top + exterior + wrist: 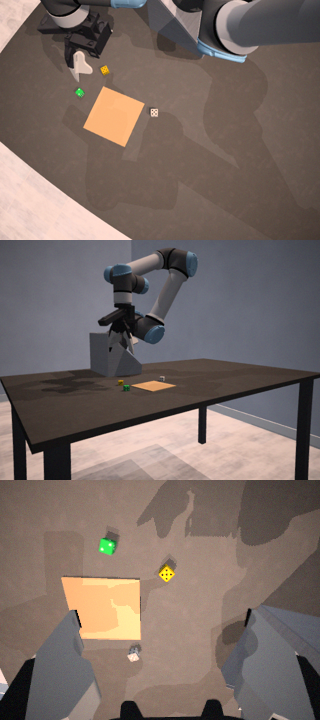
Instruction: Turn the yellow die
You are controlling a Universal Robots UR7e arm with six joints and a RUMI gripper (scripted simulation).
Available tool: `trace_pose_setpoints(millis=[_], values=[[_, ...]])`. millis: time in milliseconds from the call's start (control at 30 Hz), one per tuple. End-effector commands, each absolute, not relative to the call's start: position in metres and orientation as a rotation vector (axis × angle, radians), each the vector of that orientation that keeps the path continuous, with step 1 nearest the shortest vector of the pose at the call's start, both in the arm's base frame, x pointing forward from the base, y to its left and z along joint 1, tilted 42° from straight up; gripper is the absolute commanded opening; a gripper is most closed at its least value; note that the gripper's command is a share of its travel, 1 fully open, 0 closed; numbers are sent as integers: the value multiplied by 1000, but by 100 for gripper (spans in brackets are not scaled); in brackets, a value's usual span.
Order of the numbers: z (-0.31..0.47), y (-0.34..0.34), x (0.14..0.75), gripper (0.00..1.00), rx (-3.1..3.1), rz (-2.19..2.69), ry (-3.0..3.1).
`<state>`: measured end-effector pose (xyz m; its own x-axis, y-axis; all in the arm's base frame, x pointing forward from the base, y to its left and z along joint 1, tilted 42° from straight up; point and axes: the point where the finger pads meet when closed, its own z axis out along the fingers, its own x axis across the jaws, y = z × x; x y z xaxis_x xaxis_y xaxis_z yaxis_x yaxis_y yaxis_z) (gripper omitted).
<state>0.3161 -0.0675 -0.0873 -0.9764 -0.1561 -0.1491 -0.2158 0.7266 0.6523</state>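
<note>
The yellow die sits flat on the dark table just off the far corner of the orange mat, apart from it, with several pips on top. It also shows in the side view and in the wrist view. The green die lies left of the mat. The white die lies right of the mat with several pips up. My gripper hangs high above the table, over the area beside the yellow die, open and empty. Its fingers frame the wrist view.
The grey wedge-shaped robot base block stands behind the dice. The arm's elbow and forearm hang over the far right of the table. The table's front edge runs along the lower left of the overhead view.
</note>
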Motion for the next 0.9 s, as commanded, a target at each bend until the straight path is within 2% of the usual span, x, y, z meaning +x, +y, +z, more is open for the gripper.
trace_pose_setpoints(millis=[0, 867], values=[[-89, -67, 319, 100, -491, 1063, 2769], [-92, -57, 330, 100, -1444, 827, 2167]])
